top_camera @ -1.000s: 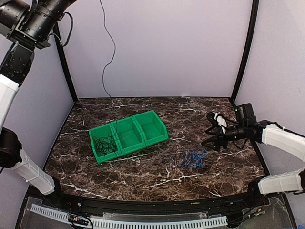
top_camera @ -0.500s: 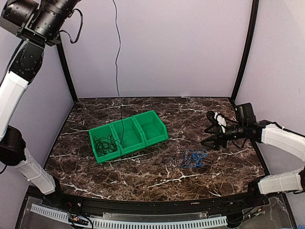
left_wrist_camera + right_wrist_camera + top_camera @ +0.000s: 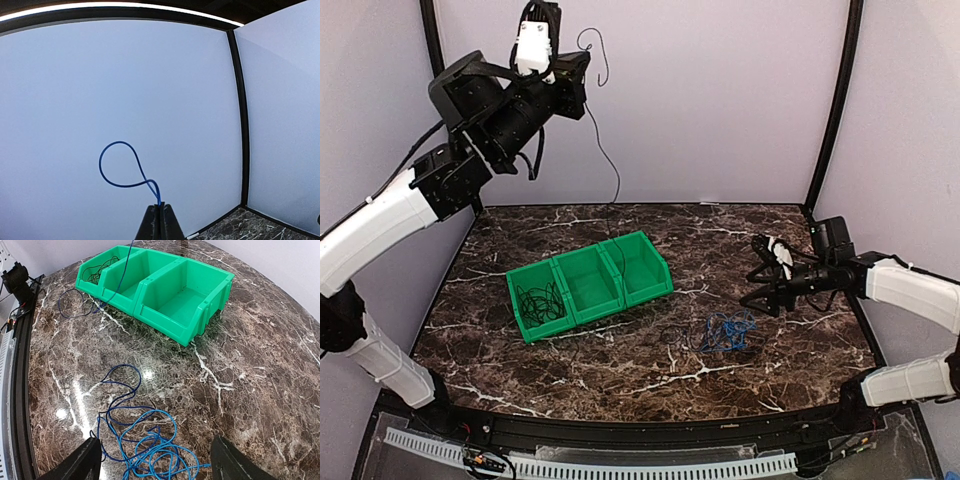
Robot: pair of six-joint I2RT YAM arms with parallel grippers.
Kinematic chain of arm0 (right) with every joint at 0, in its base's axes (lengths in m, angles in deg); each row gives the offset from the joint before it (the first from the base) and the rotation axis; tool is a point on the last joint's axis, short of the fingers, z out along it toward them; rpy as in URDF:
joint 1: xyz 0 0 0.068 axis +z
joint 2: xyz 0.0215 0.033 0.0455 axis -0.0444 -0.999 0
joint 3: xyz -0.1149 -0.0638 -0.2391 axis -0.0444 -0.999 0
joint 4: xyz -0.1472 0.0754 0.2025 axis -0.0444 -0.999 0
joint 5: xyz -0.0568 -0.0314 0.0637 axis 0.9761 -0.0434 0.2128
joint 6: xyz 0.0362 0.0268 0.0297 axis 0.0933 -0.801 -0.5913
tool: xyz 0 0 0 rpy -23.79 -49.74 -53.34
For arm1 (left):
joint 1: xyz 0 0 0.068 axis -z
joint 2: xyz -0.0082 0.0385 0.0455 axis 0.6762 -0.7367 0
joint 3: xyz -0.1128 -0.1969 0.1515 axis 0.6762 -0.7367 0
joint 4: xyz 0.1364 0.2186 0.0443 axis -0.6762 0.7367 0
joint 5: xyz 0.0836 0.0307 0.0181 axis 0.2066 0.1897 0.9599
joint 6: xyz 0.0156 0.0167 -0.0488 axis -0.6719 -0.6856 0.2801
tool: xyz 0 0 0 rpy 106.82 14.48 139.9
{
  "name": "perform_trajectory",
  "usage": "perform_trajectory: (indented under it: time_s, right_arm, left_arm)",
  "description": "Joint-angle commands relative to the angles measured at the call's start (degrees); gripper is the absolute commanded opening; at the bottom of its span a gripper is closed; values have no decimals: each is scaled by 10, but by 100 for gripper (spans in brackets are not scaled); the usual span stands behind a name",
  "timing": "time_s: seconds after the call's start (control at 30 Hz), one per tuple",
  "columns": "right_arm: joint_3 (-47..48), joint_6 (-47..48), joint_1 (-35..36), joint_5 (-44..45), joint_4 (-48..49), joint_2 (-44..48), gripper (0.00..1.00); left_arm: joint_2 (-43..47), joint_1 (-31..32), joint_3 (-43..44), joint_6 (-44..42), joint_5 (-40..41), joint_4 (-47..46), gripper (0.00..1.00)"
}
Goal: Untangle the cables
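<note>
No writing, label, brand, number or sign can be read in any view; the green bins [image 3: 588, 310], the marbled worktop [image 3: 620, 372] and the pale walls [image 3: 720, 100] show nothing legible

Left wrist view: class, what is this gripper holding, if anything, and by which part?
The left gripper is shut on a thin blue cable, pinching it at the base of a small loop that sticks out past the closed jaws.

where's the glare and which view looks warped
Right wrist view: bright light reflections glare off the marble tabletop near the blue cable tangle. Left wrist view: fisheye bows the black frame post; the blue cable loop is sharp against the blank wall. Top external view: even light, no obvious glare.
</note>
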Motion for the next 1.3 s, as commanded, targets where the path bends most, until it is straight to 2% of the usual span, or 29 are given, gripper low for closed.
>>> perform_trajectory:
  time_s: [0.0,0.17,0.4,0.6,0.7,0.83,0.93,1.07,1.27]
  right_arm:
    - [-1,5,-2,2,17,8,77]
    - [-8,8,-2,6,17,17,77]
    - [-5,12,-2,4,19,2,77]
    - [-3,13,-1,6,18,-7,77]
    - [-4,13,-1,9,20,-8,77]
    - [-3,13,-1,12,19,-9,77]
    - [-6,13,-2,16,21,-7,77]
    - [-7,14,-2,20,21,-8,77]
    - [-5,15,-2,20,22,-17,77]
  left_arm:
    - [2,-13,-1,16,20,-2,0]
    - [6,-52,-66,36,63,42,0]
    - [84,-95,-198,65,73,65,0]
    - [107,-106,-237,84,69,79,0]
    - [107,-107,-231,97,-3,74,0]
    - [85,-107,-162,134,-122,114,0]
    - [97,-107,-156,147,-163,94,0]
    - [127,-107,-151,143,-143,103,0]
    - [175,-107,-158,72,-67,165,0]
